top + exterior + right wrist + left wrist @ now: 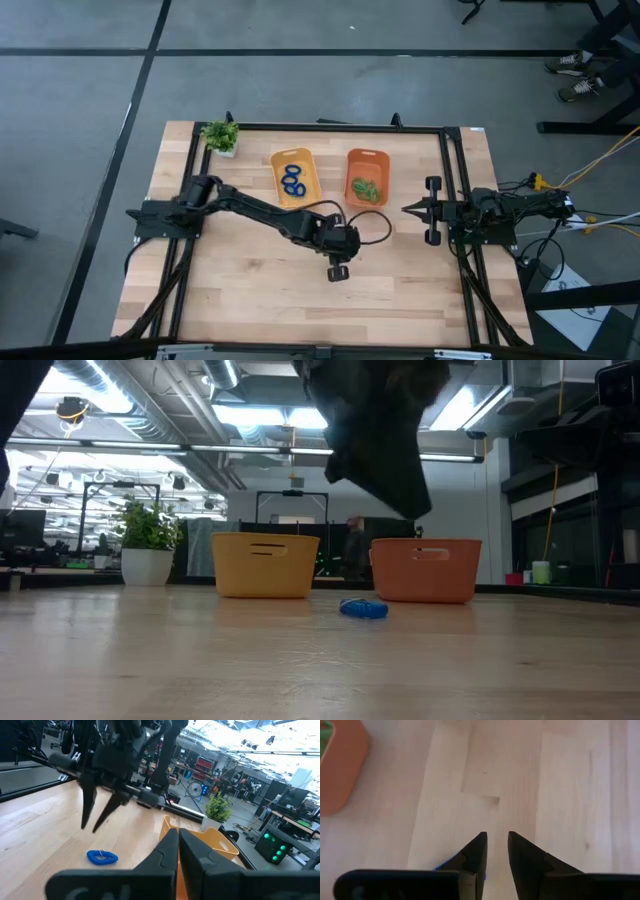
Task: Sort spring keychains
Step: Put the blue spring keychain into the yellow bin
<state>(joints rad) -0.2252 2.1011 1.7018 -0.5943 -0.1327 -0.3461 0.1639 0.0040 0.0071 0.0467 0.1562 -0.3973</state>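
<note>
A bright blue coiled spring keychain (363, 608) lies on the pale wooden desk (300, 660) at the low view's centre. Above it hangs the left tool (95, 826), fingers parted, gripping nothing. Behind stand a yellow plastic bin (265, 564) and an orange plastic bin (426, 570). The right tool (408, 210), clenched empty, waits at the high view's right.

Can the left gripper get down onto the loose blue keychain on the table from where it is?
Probably yes. The left gripper hangs open above the bare table, with the blue keychain lying just beside its fingertips and nothing between them. The bins stand farther back, and the right gripper waits shut at the side.
</note>
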